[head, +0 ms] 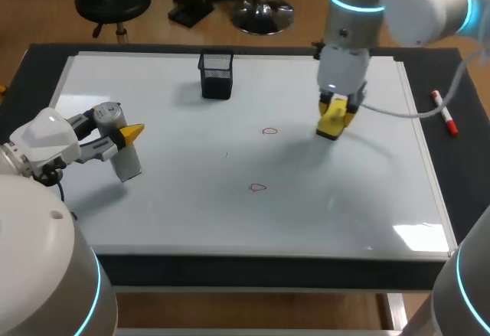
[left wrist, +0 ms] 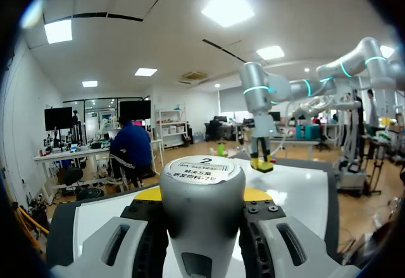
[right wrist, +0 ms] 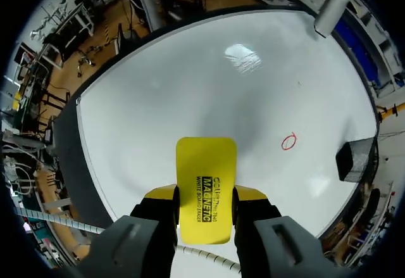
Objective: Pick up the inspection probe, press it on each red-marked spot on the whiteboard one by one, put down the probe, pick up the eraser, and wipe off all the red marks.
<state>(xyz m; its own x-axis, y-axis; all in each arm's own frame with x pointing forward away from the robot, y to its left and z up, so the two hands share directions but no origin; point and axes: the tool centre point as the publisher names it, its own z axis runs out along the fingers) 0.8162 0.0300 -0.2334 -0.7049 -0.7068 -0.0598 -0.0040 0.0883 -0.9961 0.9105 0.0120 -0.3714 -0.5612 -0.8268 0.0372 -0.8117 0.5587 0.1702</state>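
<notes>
My left gripper [head: 121,141] hangs over the whiteboard's [head: 191,221] left part, shut on the grey cylindrical probe [head: 125,160]. In the left wrist view the probe [left wrist: 202,192] fills the gap between the fingers of that gripper [left wrist: 202,197]. My right gripper [head: 334,114] is shut on the yellow eraser [head: 331,125], held over the board's right half, clear of the surface. The right wrist view shows the eraser [right wrist: 205,183] between the fingers of that gripper [right wrist: 204,197]. Two red marks [head: 269,131] [head: 258,187] lie mid-board; one red mark [right wrist: 290,142] sits ahead and to the side of the eraser.
A black mesh pen holder [head: 217,74] stands at the back of the board, also in the right wrist view [right wrist: 354,159]. A red marker [head: 444,112] lies on the dark mat beyond the board's right edge.
</notes>
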